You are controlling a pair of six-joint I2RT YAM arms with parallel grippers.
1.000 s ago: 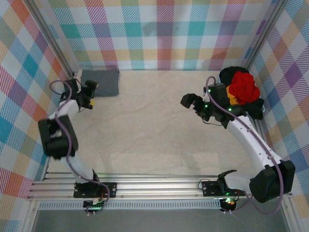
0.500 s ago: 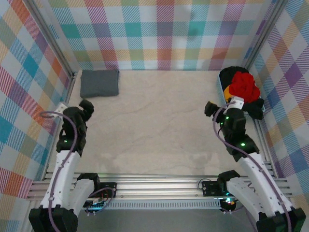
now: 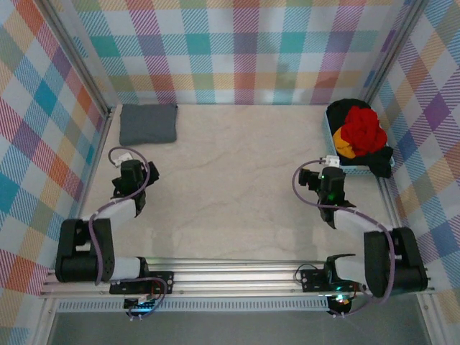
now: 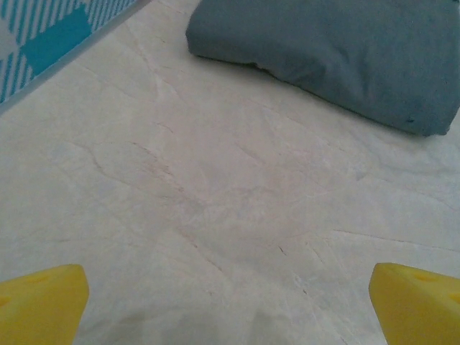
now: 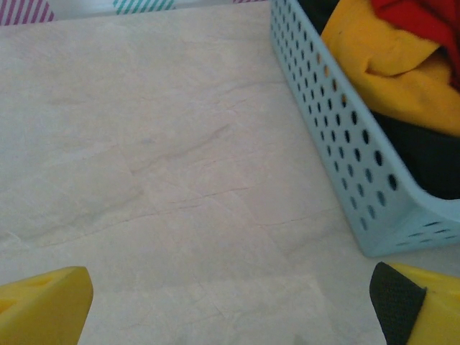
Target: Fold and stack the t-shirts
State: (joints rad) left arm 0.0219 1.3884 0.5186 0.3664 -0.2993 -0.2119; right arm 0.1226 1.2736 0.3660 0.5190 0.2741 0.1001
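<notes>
The dark slate grey t-shirt (image 3: 148, 123) lies folded in the far left corner; it shows again as the grey t-shirt (image 4: 338, 54) at the top of the left wrist view. My left gripper (image 3: 136, 177) hangs open above bare table, short of it, its yellow fingertips (image 4: 43, 302) wide apart. At the far right the red t-shirt (image 3: 361, 129), orange-yellow t-shirt (image 5: 381, 61) and black t-shirt (image 3: 381, 159) sit crumpled in a pale blue basket (image 5: 338, 136). My right gripper (image 3: 320, 178) is open just left of the basket, holding nothing.
Checked walls (image 3: 237, 50) close in the back and both sides. A metal rail (image 3: 230, 277) runs along the near edge. The pale marbled table (image 3: 230, 194) lies between the two arms.
The left arm has pulled back from the far corner towards the near edge. The left gripper left the folded grey shirt; the right gripper moved down towards the basket.
</notes>
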